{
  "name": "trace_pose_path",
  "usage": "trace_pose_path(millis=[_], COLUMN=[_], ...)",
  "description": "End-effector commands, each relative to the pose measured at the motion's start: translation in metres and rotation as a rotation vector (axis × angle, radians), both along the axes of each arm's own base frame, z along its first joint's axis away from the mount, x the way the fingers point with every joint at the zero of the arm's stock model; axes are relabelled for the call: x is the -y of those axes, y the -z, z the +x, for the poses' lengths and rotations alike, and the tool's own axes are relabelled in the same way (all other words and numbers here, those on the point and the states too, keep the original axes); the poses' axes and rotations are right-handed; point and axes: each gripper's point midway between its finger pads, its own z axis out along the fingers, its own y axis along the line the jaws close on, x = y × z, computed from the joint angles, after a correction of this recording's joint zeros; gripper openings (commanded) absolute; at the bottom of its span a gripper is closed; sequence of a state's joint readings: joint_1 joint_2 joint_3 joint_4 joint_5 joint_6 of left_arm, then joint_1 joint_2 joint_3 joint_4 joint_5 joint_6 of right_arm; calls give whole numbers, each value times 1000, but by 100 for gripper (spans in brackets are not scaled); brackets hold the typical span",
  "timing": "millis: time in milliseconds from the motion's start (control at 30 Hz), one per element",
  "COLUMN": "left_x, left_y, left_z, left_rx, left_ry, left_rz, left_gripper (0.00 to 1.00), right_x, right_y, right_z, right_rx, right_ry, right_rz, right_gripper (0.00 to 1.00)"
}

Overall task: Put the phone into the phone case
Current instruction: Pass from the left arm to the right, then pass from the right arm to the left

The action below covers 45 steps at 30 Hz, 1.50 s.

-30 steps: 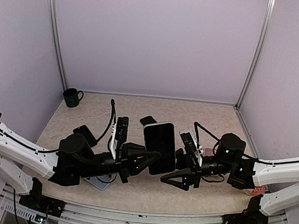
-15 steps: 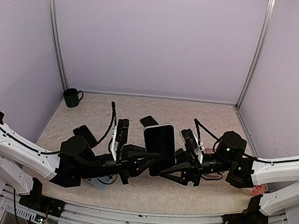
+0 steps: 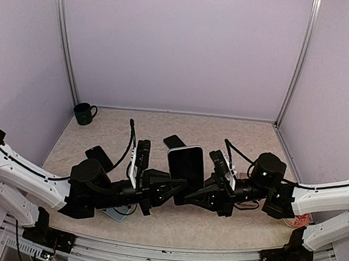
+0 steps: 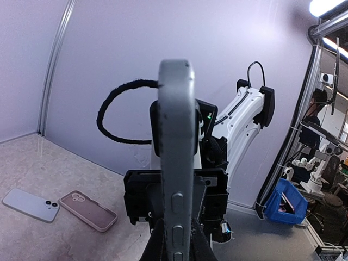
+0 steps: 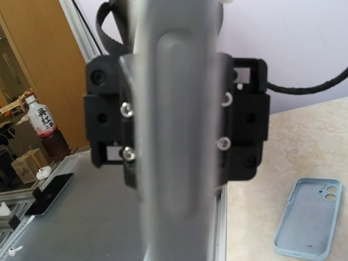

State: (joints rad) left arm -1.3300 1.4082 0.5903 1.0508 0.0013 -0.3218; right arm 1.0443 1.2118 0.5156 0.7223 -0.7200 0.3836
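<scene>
The phone (image 3: 186,170) stands upright above the table's middle, dark screen toward the top camera. My left gripper (image 3: 179,183) is shut on its lower left edge; in the left wrist view the grey edge with its buttons (image 4: 176,163) rises between the fingertips (image 4: 157,242). My right gripper (image 3: 197,195) is shut on the phone's lower right edge. That edge (image 5: 176,136) fills the right wrist view, blurred, and hides the right fingers. A light blue phone case (image 5: 310,217) lies flat on the table, open side up.
A pink case (image 4: 88,210) and a pale blue phone-shaped item (image 4: 30,204) lie side by side on the table. Dark flat items lie behind the phone (image 3: 173,141) and at left (image 3: 99,156). A green mug (image 3: 84,113) stands in the back left corner.
The right gripper's jaws have gone from wide open to shut on the right edge. The left gripper kept its hold.
</scene>
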Motion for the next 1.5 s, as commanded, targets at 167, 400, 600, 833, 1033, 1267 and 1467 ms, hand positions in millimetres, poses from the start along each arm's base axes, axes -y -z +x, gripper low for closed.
trace_pose_path(millis=[167,400,600,833,1033,1267,1467], left_x=[-14,-16,-20,-23,-27,-26,-26], left_y=[-18,-29,-32,-31,-33,-33,-33], left_z=[6,11,13,14,14,14,14], left_rx=[17,52,52,43,47,52,54], left_ry=[-50,-80,-90,-97,-105,-105,-106], left_rz=[-70,-49,-50,-49,-54,-52,-51], left_gripper=[11,51,71,83,87,90,92], right_x=[-5,-4,1,1,-1,1,1], right_y=[-19,-23,-25,-26,-24,-22,-21], right_z=[-5,-3,-4,-4,-4,-4,-4], right_rx=[58,69,70,77,76,73,71], right_ry=[-43,-25,-14,-9,-18,-13,-12], right_rz=[29,5,-7,-9,-17,-24,-32], right_gripper=[0,0,0,0,0,0,0])
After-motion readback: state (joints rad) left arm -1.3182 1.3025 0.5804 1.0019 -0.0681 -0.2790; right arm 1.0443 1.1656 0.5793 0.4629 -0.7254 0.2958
